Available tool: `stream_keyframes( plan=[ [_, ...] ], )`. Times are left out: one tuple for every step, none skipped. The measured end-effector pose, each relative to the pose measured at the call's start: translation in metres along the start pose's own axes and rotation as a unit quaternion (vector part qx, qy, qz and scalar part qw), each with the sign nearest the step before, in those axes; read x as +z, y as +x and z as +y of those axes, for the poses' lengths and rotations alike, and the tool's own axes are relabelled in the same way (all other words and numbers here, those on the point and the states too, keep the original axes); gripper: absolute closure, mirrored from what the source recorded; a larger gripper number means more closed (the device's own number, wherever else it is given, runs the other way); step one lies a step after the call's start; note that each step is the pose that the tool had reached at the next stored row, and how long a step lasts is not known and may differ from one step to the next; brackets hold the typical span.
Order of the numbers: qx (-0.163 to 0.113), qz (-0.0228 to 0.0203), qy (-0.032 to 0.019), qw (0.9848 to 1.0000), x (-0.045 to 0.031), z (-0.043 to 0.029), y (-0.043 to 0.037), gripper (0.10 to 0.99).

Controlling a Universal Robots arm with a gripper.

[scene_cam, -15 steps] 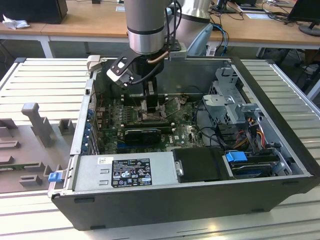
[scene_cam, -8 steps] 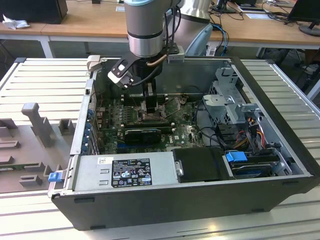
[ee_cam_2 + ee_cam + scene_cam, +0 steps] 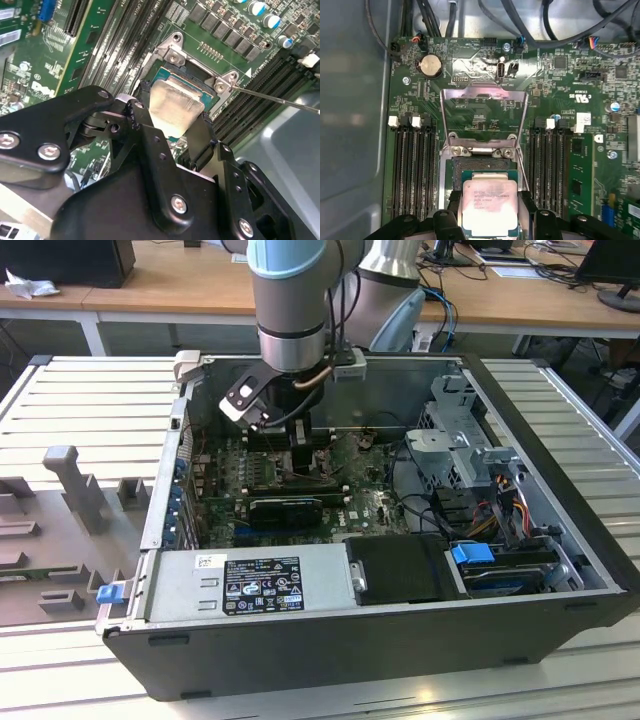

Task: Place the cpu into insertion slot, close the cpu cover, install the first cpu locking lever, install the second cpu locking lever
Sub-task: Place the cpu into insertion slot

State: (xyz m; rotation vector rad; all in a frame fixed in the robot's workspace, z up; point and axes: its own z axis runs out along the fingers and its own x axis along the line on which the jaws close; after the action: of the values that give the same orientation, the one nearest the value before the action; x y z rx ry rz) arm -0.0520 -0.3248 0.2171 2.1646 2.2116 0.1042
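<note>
Two black fingers (image 3: 454, 205) of my gripper (image 3: 490, 197) are clamped on the cpu (image 3: 490, 207) — it sits at the insertion slot (image 3: 470, 162), though I cannot tell if it is seated. Long memory slots (image 3: 415, 165) flank it on both sides. Beyond it the cpu cover (image 3: 484, 94) stands open — toward the green board's (image 3: 560, 115) cabled edge.

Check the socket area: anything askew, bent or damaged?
Nothing stands out. The cover is swung open, and the cpu sits square over the slot, held in the gripper. No bent or damaged parts visible.
</note>
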Motion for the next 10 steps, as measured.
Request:
stream_keyframes(
  plan=[
    [0.001, -0.0002, 0.0001, 1.0, 0.0005, -0.0001, 0.0005, 0.553],
    [0.003, -0.0003, 0.0, 1.0, 0.0012, 0.0, 0.0015, 0.553],
    [0.005, -0.0004, -0.0001, 1.0, 0.0023, 0.0, 0.0026, 0.553],
    [0.007, -0.0005, -0.0001, 1.0, 0.0038, 0.0002, 0.0034, 0.553],
    [0.008, -0.0006, -0.0001, 1.0, 0.0051, 0.0006, 0.0038, 0.553],
    [0.009, -0.0007, 0.0001, 1.0, 0.0072, 0.0016, 0.0044, 0.553],
    [0.009, -0.0008, 0.0009, 1.0, 0.0087, 0.0029, 0.005, 0.553],
    [0.009, -0.0009, 0.0011, 1.0, 0.0095, 0.0033, 0.005, 0.553],
    [0.009, -0.001, 0.0012, 1.0, 0.0105, 0.0035, 0.0051, 0.553],
    [0.01, -0.0014, 0.0013, 0.9999, 0.0114, 0.0034, 0.0051, 0.553]
  ],
)
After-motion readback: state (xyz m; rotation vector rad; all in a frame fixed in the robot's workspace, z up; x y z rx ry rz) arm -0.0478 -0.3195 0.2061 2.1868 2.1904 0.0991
